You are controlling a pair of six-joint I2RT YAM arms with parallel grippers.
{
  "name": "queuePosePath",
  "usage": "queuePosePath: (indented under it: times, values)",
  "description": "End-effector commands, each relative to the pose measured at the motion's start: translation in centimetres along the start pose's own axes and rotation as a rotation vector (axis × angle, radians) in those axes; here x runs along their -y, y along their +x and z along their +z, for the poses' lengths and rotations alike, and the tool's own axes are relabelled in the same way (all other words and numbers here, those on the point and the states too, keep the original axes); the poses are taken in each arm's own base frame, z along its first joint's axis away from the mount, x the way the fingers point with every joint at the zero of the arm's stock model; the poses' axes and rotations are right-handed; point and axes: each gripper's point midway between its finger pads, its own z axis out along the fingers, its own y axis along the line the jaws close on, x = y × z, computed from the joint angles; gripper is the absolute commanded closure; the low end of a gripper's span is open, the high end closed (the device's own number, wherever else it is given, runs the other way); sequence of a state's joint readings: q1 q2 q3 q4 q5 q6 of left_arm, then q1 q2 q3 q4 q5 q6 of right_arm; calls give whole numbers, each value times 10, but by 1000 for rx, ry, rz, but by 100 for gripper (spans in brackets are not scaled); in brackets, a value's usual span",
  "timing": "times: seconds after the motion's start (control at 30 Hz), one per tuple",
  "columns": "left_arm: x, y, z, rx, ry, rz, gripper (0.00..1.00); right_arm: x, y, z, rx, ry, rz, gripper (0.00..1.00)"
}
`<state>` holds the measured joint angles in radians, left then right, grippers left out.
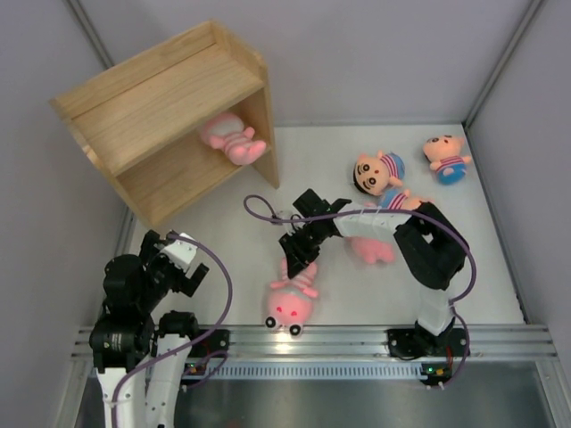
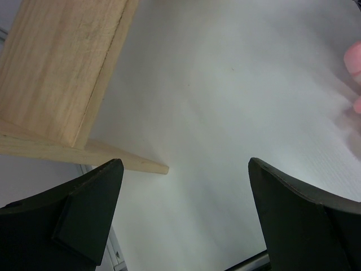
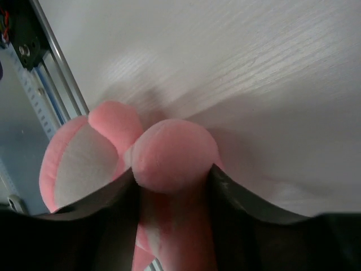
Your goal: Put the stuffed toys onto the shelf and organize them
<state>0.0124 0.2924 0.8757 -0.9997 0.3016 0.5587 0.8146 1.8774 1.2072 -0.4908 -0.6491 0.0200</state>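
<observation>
Shelf [image 1: 161,94], pink toy [image 1: 230,136] on lower tier

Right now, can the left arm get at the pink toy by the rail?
Probably yes: bare table between left fingers and pink toy; but right fingers clamp it, crowding a grasp.

1. Top external looks down from high behind the near edge, over the whole counter [image 1: 357,294] and shelf [image 1: 169,98].
2. Left wrist sits raised, facing the shelf's near corner.
3. Right wrist looks closely at a pink striped animal [image 3: 169,152], which the top view also shows.
</observation>
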Motion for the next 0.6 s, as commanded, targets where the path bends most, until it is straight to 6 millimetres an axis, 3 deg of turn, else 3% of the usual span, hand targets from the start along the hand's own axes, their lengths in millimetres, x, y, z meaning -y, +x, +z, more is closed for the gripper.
queuePosePath:
  times: [0.0, 0.03, 0.13, 0.17, 0.23, 0.3, 0.37, 0.4, 0.47, 0.5, 0.57]
  values:
    - [5, -9, 2, 16, 49, -15, 1, -13, -14, -10, 53, -11, -36, 84]
    - [5, -11, 2, 19, 54, -18, 1, -13, -17, -14, 62, 7, -16, 98]
    - [3, -12, 3, 10, 56, -24, 1, -20, -44, -33, 165, 71, 85, 100]
    - [0, -15, 1, 9, 39, -24, 1, -33, -65, -49, 261, 57, 75, 100]
    - [-15, -11, -1, -36, -32, -44, 2, -51, -88, -68, 380, 36, 194, 100]
    - [-31, -22, -11, -35, -111, -75, 2, -75, -121, -106, 572, 5, 283, 100]
    - [-49, -29, -20, -50, -199, -95, 2, -95, -140, -144, 728, 2, 334, 100]
    - [-58, -43, -32, -18, -238, -86, 2, -98, -154, -161, 846, 20, 401, 100]
    - [-61, -56, -44, 26, -262, -73, 1, -112, -164, -195, 1014, 16, 460, 100]
    - [-63, -67, -52, 63, -272, -63, 1, -106, -166, -203, 1122, 51, 560, 100]
    - [-61, -77, -61, 107, -269, -55, 1, -121, -177, -226, 1310, 33, 633, 100]
